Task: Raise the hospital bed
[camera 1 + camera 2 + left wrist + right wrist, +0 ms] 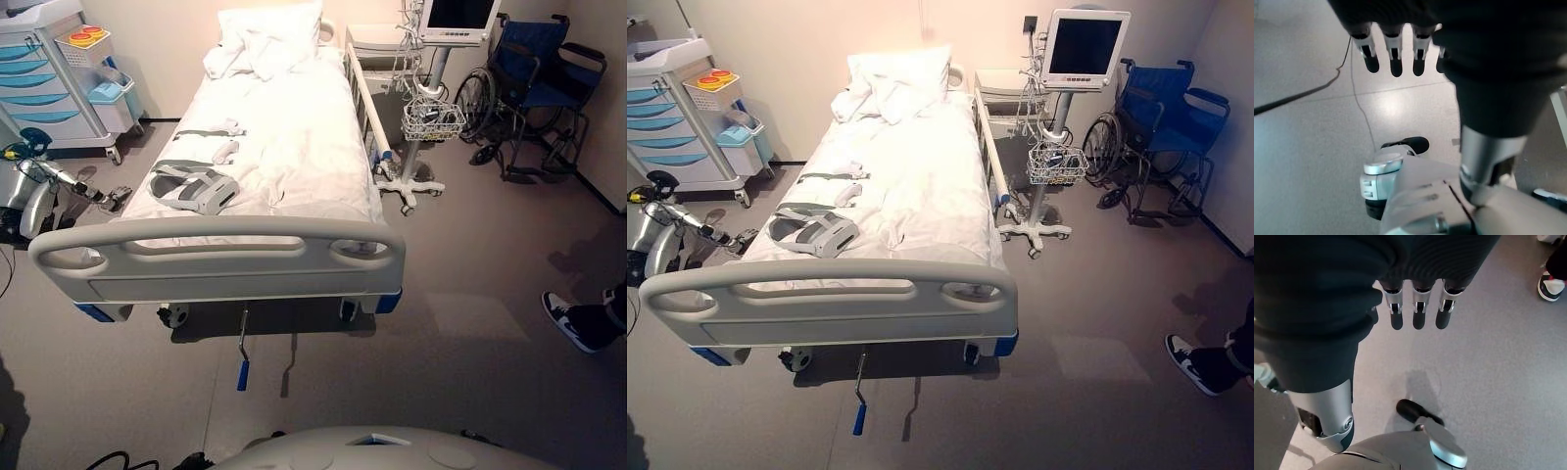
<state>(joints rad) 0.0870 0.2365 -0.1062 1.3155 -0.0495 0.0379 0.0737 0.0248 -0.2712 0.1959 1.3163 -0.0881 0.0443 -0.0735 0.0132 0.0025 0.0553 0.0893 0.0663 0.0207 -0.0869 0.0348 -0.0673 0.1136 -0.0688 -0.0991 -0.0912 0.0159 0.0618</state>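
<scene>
The hospital bed (277, 147), made up with white sheets and pillows, stands straight ahead with its grey footboard (225, 259) nearest me. Under the footboard a metal crank (242, 348) with a blue grip (859, 419) sticks out low over the floor. In the left wrist view my left hand (1395, 56) hangs over bare grey floor, fingers straight and holding nothing. My right hand (1418, 311) hangs the same way in the right wrist view, open and far from the bed.
A monitor stand with a wire basket (432, 119) sits by the bed's right side, and a blue wheelchair (537, 83) stands beyond it. A cart with blue drawers (49, 83) is at the back left. A VR headset and its controllers lie on the sheet. A person's shoe (571, 321) shows at right.
</scene>
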